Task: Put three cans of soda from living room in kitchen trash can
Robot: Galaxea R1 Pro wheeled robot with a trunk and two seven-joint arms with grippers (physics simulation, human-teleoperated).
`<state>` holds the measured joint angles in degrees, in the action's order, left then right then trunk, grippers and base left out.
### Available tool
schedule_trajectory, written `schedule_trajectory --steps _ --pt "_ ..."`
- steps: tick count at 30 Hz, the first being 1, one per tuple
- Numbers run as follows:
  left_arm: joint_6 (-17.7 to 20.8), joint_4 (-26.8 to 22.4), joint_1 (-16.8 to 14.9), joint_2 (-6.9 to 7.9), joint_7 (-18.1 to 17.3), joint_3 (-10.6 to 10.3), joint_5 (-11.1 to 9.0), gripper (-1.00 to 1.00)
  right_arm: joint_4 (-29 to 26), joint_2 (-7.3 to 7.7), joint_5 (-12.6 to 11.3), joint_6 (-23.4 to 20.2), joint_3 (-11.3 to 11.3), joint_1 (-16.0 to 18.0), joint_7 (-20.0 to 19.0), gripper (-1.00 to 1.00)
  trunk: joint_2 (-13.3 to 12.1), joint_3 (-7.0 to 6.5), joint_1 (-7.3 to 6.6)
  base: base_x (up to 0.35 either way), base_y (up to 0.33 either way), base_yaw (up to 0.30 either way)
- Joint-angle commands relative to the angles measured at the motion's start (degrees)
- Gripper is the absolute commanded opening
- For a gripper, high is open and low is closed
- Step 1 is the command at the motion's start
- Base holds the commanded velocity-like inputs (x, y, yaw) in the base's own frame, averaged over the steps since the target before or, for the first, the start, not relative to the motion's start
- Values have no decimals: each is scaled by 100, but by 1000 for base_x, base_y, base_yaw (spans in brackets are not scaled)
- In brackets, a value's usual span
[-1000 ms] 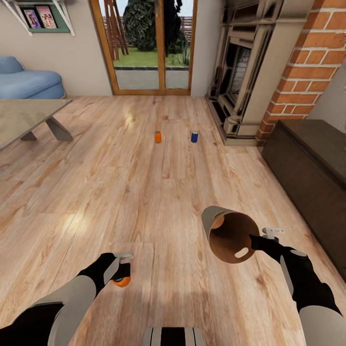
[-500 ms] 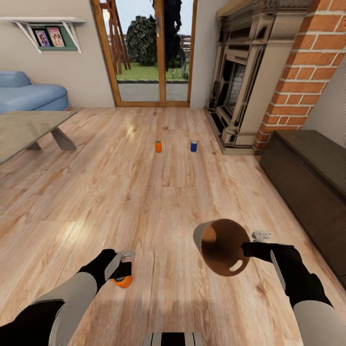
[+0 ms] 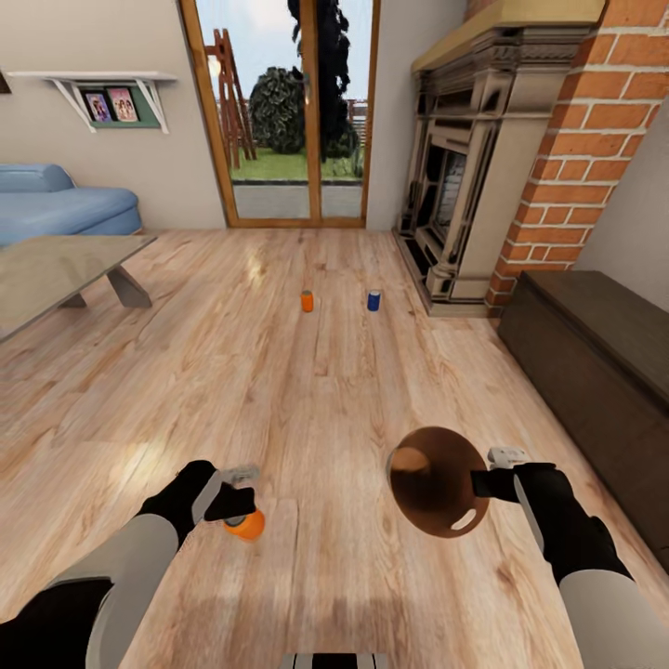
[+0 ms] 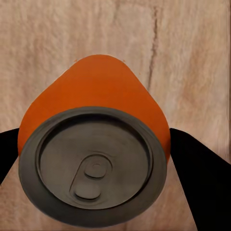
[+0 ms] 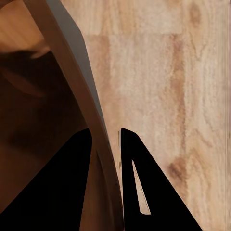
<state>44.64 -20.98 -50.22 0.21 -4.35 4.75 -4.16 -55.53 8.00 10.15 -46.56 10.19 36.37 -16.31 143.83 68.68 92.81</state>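
Tilted further toward the camera, the trash can [image 3: 437,488] stays pinched by the right gripper [image 3: 485,482]; left gripper [image 3: 232,502] clamps an orange can [image 3: 247,526].

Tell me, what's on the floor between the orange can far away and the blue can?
Nothing: in the head view only bare wooden floor lies between the far orange can and the blue can.

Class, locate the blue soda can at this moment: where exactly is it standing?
In the head view, the blue soda can stands upright on the wooden floor, right of the far orange can and just left of the fireplace base.
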Motion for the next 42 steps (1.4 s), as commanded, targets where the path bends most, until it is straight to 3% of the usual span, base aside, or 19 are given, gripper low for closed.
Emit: schedule_trajectory --steps 1,11,16,18,25,30,33,39,42 --pt "13 -26 2 21 -32 0 2 -100 23 1 -112 -20 -7 8 -3 -100 -1 -23 -3 0 0 0" --pt "2 -79 19 49 -104 14 -30 -100 106 1 -102 -28 -11 18 143 -100 -15 -245 -28 0 0 0" --pt "-12 -81 20 49 -409 13 -32 -100 123 -10 -107 -28 -16 19 198 -100 -22 -356 -41 0 0 0" --pt "-27 -81 21 49 -582 9 -31 -100 127 -37 -109 -30 -17 19 211 -100 -24 -400 -46 0 0 0" --pt "-48 -127 21 42 -648 1 -25 -100 144 -154 -109 -36 -76 19 216 -100 -34 -555 -64 0 0 0" --pt "-45 -553 25 41 -691 6 -24 -100 147 -275 -127 -39 -139 19 229 -100 -40 -666 -77 0 0 0" --pt "6 -1103 38 46 -703 8 -30 -100 147 -390 -120 -44 -160 19 233 -100 -44 -732 -85 0 0 0" --pt "32 -1268 46 49 -715 8 -32 -100 165 -449 -111 -46 -195 19 218 -100 -52 -865 -101 0 0 0" --pt "41 -1286 45 49 -779 5 -38 -100 253 -453 -110 -46 -368 19 217 -100 -56 -932 -108 0 0 0"
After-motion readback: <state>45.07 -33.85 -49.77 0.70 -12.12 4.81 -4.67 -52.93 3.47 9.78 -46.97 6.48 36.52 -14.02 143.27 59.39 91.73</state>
